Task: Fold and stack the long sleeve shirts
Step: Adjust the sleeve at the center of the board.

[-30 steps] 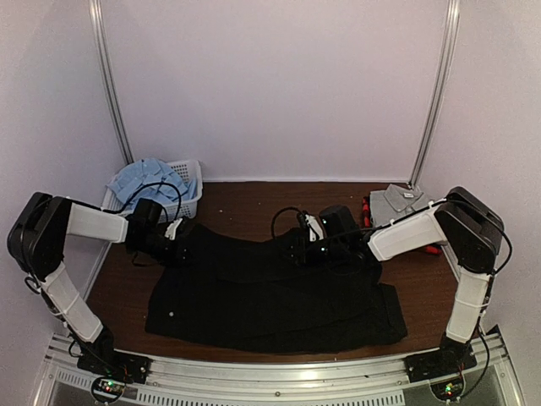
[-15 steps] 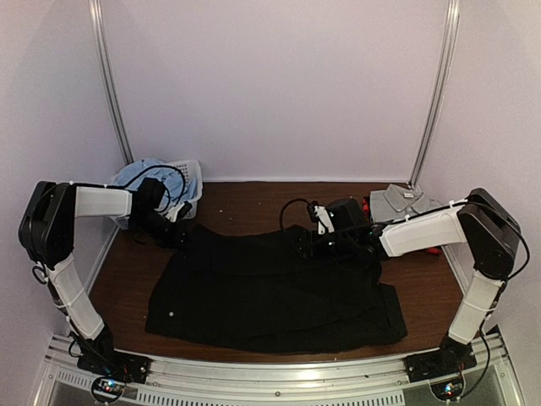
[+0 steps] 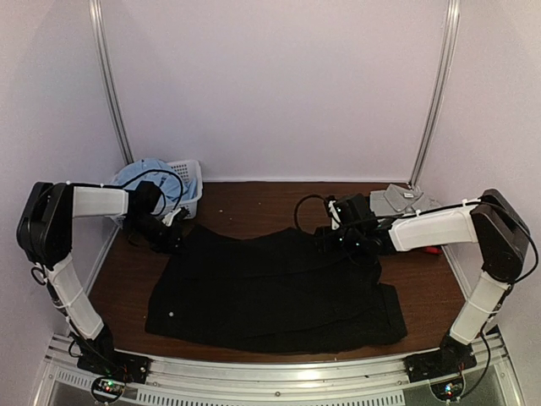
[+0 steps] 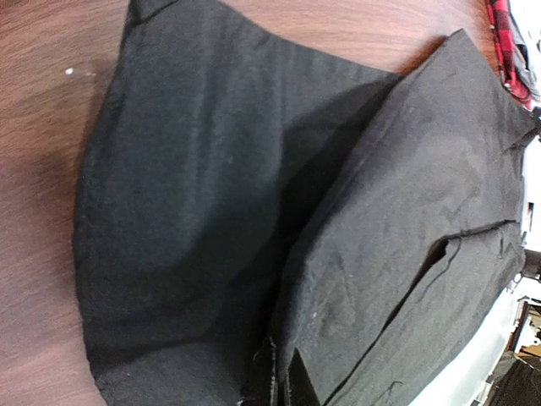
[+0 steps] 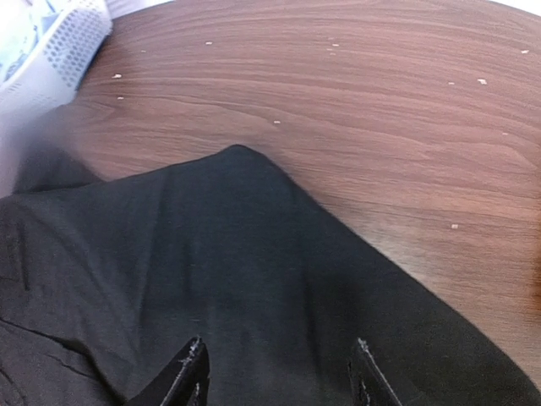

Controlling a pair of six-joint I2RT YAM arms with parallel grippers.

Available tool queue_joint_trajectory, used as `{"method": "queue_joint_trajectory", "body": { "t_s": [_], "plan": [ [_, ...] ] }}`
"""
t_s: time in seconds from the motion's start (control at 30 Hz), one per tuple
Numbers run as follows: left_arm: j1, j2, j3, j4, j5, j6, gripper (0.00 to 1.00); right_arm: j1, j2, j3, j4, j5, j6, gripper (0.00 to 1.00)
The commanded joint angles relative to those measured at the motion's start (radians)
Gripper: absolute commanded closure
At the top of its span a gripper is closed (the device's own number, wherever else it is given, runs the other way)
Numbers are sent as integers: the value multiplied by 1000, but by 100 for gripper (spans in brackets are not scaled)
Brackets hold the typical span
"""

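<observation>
- Flattening looks to be the step in hand: the black shirt [image 3: 270, 288] lies spread across the middle of the worktop [image 3: 254, 199]. Its hem runs close to the near edge, and its far edge is uneven, rising to a peak about midway.
- The left gripper [image 3: 166, 235] sits at the shirt's far-left corner, just beside the basket [image 3: 193, 179] in the worktop's far-left corner. Its wrist view is mostly black cloth, so I cannot tell whether it is closed or has hold of anything.
- The right gripper [image 3: 332, 240] sits low at the shirt's far-right part, its jaws wide apart over the cloth and gripping nothing.
- To do this well, I'd say each side needs a firm pinch, then an even outward pull kept low, so the far edge straightens without dragging the hem.
- Against a second ago, the grippers stand farther apart. The right one has gone toward the grey shirt [image 3: 401, 200] in the far-right corner.
</observation>
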Motion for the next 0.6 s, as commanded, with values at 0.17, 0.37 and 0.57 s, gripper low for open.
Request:
{"method": "queue_joint_trajectory", "body": {
  "t_s": [0.17, 0.37, 0.57],
  "plan": [
    [9, -45, -22, 21, 96, -6, 100, -35, -41, 45, -144, 218, -96, 41],
    [10, -90, -41, 42, 122, -14, 100, -72, -41, 52, -192, 251, -115, 42],
    [20, -144, -71, 98, 176, -56, 100, -91, -41, 56, -213, 257, -116, 41]
  ]
}}
